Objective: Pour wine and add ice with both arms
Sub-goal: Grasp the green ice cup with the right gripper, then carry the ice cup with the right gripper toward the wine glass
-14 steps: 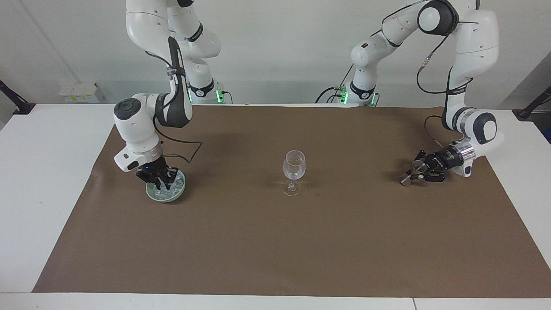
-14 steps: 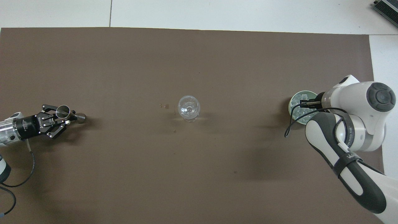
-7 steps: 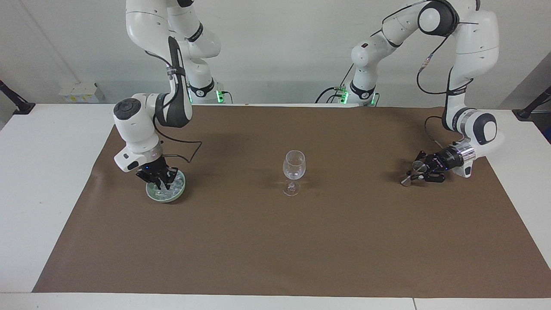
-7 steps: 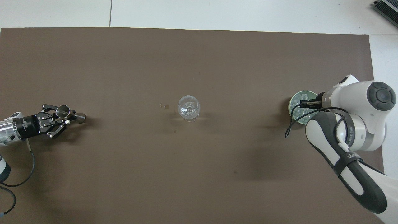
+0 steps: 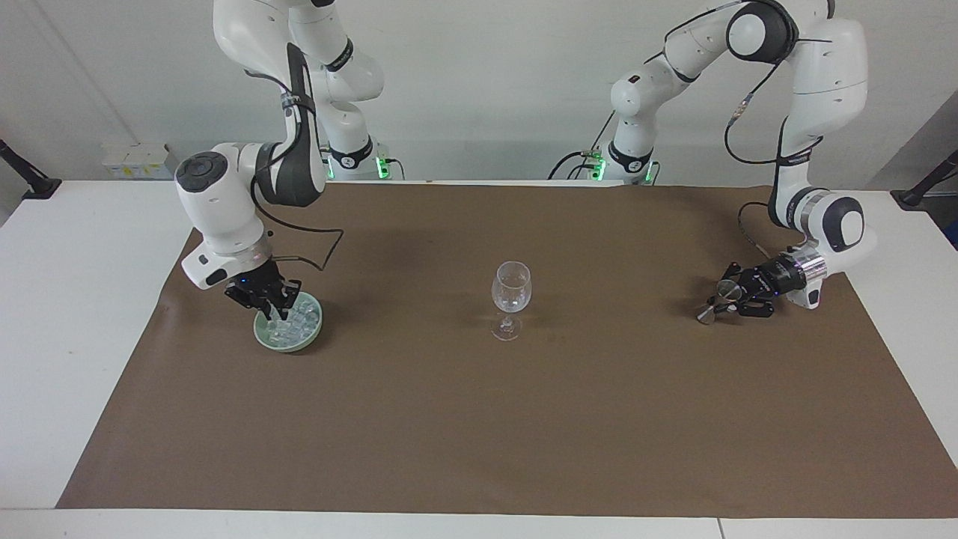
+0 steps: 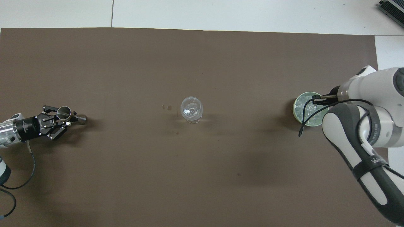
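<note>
A clear wine glass [image 5: 511, 296] [image 6: 191, 109] stands upright at the middle of the brown mat. A pale green bowl [image 5: 263, 339] [image 6: 295, 107] of ice [image 5: 301, 322] [image 6: 307, 108] sits toward the right arm's end. My right gripper [image 5: 275, 308] [image 6: 316, 101] hangs shut just over the bowl; whether a chunk sits between its tips does not show. At the left arm's end, my left gripper [image 5: 730, 298] [image 6: 71, 116] is shut on a tilted metal jigger [image 5: 724, 287] [image 6: 64, 110], low over the mat.
The brown mat [image 5: 524, 419] covers most of the white table [image 5: 67, 299]. A few small stains [image 6: 167, 107] mark the mat beside the glass. The right arm's cable [image 6: 304, 121] loops over the bowl.
The right gripper has risen out of the ice. The left gripper and jigger have barely moved.
</note>
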Controlling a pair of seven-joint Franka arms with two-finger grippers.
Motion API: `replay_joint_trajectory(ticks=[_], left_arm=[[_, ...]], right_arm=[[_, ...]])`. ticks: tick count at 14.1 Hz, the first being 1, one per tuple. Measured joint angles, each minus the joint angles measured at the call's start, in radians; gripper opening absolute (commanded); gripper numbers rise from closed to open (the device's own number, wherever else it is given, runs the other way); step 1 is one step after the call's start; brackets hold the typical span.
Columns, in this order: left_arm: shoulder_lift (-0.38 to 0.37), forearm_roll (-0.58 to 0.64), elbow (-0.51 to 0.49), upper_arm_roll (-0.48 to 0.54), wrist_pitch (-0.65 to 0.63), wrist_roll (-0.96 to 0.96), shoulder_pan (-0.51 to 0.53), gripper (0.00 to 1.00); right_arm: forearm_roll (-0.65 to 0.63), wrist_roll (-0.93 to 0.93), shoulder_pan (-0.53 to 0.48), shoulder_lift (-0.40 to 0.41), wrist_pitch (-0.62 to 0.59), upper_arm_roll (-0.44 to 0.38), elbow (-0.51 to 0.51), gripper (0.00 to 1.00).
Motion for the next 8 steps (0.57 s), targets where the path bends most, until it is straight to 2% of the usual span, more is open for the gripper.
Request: replay_joint_trajectory(ticks=[5,6,8], left_arm=[[0.008,0.001,0.003,0.0,0.0,0.001,0.0,0.27],[0.012,0.001,0.006,0.0,0.0,0.001,0.0,0.35],[0.017,0.001,0.014,0.0,0.0,0.001,0.0,0.68]], right_arm=[[0.0,0.14,0.002,-0.04,-0.219,0.073,0.123,0.0],[0.0,0.194,0.003,-0.047,-0.264,0.105,0.16,0.0],[0.0,0.274,0.005,-0.057,-0.31,0.153,0.211,0.0]])
